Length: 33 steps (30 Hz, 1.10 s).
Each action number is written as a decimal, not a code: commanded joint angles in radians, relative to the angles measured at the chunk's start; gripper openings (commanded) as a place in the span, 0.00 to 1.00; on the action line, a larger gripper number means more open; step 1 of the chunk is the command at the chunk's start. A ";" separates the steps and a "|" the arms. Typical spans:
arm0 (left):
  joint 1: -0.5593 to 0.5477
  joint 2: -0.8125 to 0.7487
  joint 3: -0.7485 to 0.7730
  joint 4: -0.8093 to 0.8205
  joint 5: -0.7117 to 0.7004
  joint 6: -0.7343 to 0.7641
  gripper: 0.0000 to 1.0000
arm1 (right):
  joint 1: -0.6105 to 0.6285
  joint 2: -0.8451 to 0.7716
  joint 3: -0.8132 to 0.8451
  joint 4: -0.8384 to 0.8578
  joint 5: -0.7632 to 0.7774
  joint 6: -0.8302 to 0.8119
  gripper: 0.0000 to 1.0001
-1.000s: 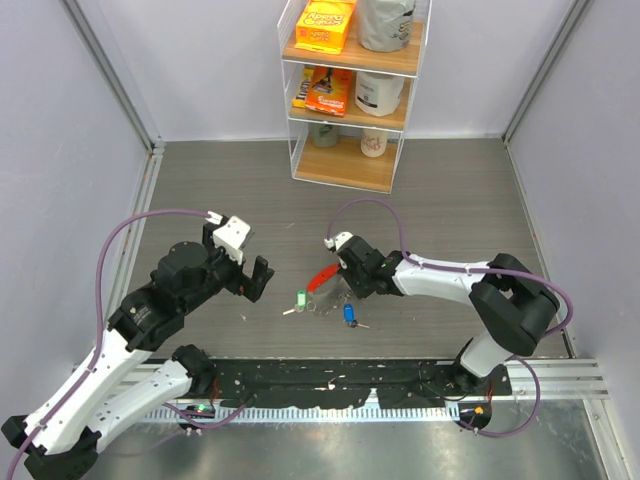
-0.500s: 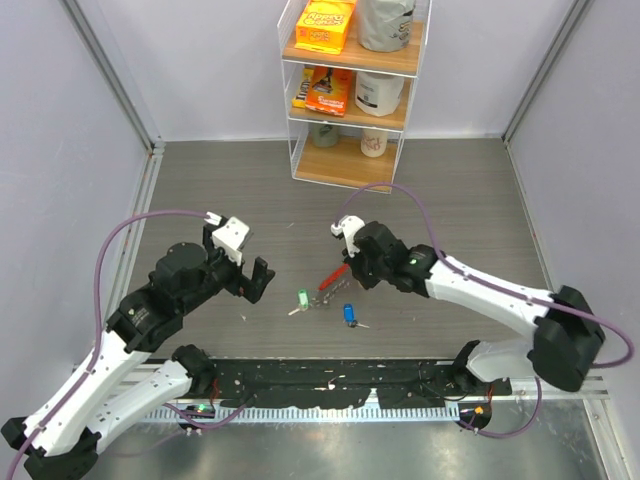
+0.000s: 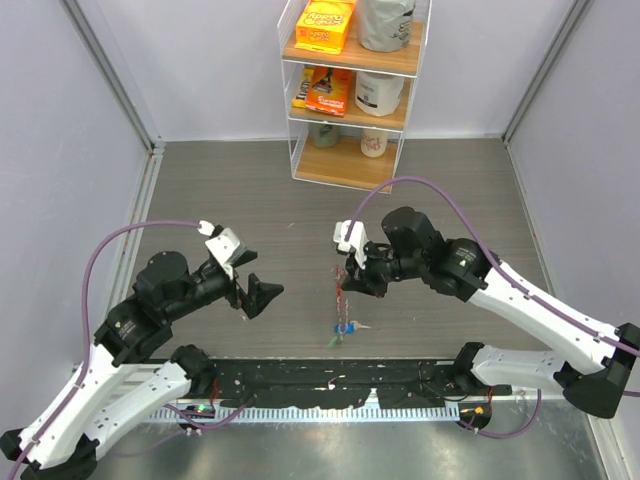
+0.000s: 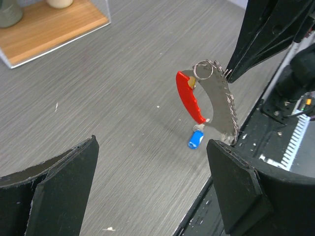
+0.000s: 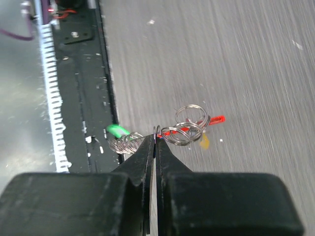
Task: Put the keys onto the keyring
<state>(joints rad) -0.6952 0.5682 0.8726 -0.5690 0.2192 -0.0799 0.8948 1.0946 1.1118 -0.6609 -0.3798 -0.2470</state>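
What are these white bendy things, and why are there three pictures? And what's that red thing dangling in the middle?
Those are a robot's left arm and right arm, bolted to a table. Each ends in a two-finger pincher called a gripper. The big picture comes from a camera above and behind the arms. The other two come from small cameras on the wrists, so you see each arm's own black fingers up close. The right gripper is pinched shut on the keyring, a silvery loop with a curved red piece, and holds it up. A green key dangles with it, and a blue key lies on the table. The left gripper is open, holds nothing, and points toward the keyring. At the back stands a shelf.
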 commanded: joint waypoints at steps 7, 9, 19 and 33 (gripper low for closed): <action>0.002 -0.041 -0.014 0.096 0.189 -0.003 0.99 | 0.047 0.011 0.206 -0.146 -0.211 -0.153 0.06; 0.002 -0.039 -0.014 0.098 0.204 -0.006 0.99 | 0.061 0.010 0.215 -0.148 -0.214 -0.152 0.06; 0.002 -0.021 -0.015 0.210 0.354 -0.098 0.99 | 0.111 0.034 0.284 -0.203 -0.254 -0.141 0.06; 0.002 -0.005 -0.014 0.481 0.718 -0.342 0.88 | 0.153 0.077 0.382 -0.198 -0.301 -0.075 0.06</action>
<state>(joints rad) -0.6952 0.5785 0.8539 -0.2405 0.8402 -0.3355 1.0359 1.1965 1.4372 -0.8886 -0.6495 -0.3431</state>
